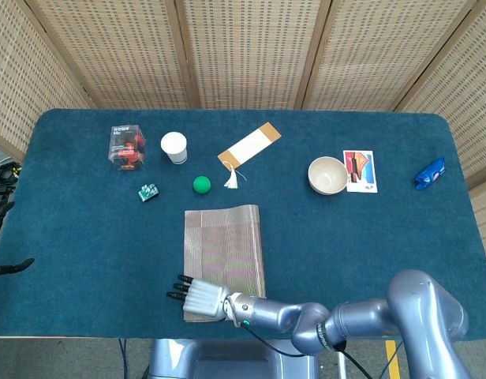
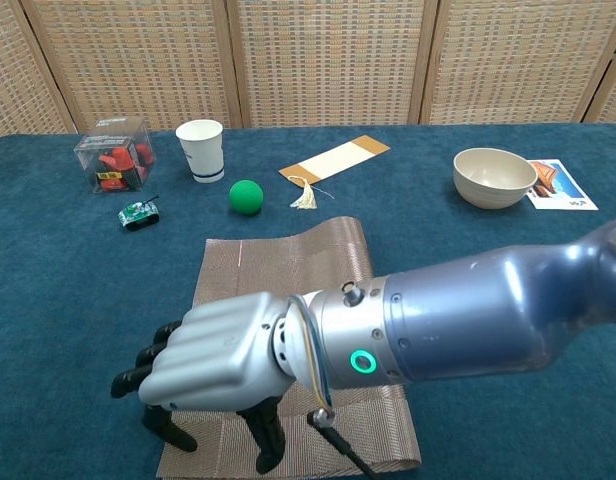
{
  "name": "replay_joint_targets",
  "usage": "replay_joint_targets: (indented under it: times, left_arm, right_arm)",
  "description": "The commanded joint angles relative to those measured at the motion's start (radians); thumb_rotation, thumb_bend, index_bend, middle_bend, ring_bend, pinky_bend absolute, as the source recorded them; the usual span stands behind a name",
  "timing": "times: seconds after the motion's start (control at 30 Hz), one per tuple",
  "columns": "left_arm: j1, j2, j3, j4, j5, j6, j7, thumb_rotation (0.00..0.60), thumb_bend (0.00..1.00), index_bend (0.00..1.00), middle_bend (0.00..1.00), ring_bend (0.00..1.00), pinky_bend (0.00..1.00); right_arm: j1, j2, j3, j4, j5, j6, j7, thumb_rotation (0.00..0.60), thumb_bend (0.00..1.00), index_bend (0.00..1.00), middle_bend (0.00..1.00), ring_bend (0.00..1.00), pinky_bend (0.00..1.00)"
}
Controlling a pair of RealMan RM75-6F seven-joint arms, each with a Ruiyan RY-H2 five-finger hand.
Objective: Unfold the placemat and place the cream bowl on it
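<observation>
Woven and limp, the folded placemat (image 1: 224, 260) is lying mid-surface; it probably peels best from a loose corner. The right hand (image 2: 213, 365) is hovering at its near left corner, fingers (image 2: 153, 357) apart, gripping nothing. The cream bowl (image 1: 327, 174), likely rigid, is waiting far right.

I see the placemat (image 1: 224, 257) lying flat on the blue table near the front edge; it is a brownish woven rectangle, folded, its long side running front to back; its far right corner lifts slightly in the chest view; the cream bowl (image 2: 494, 177) stands upright and empty, well apart to the far right, touching a picture card.
</observation>
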State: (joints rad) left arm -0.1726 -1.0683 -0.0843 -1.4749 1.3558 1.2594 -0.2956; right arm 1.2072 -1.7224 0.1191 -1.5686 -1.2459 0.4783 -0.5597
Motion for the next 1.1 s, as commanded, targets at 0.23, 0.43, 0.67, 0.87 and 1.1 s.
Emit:
replay_joint_targets:
  times: [0.23,0.43,0.67,0.87,1.1]
  left_arm:
    - [-0.004,-0.003,-0.003,0.006,-0.011,-0.01,0.001,0.6,0.0,0.0,0.0,0.0,0.0]
    - [-0.006,-0.005,-0.005,0.014,-0.02,-0.02,-0.005,0.6,0.0,0.0,0.0,0.0,0.0]
    - [-0.012,-0.008,-0.005,0.022,-0.026,-0.036,-0.007,0.6,0.0,0.0,0.0,0.0,0.0]
    - [-0.015,-0.011,-0.005,0.024,-0.028,-0.041,-0.003,0.6,0.0,0.0,0.0,0.0,0.0]
    - [-0.014,-0.011,-0.004,0.019,-0.025,-0.037,0.003,0.6,0.0,0.0,0.0,0.0,0.0]
  right_arm:
    - [0.067,-0.06,-0.003,0.022,0.065,0.009,-0.06,0.6,0.36,0.46,0.0,0.0,0.0]
    - [0.099,-0.098,-0.009,0.061,0.1,0.012,-0.071,0.6,0.37,0.46,0.0,0.0,0.0]
    - [0.121,-0.113,-0.029,0.089,0.124,0.031,-0.081,0.6,0.39,0.48,0.0,0.0,0.0]
    - [0.125,-0.101,-0.046,0.081,0.13,0.042,-0.084,0.6,0.4,0.48,0.0,0.0,0.0]
    - [0.128,-0.09,-0.048,0.053,0.121,0.065,-0.077,0.6,0.41,0.48,0.0,0.0,0.0]
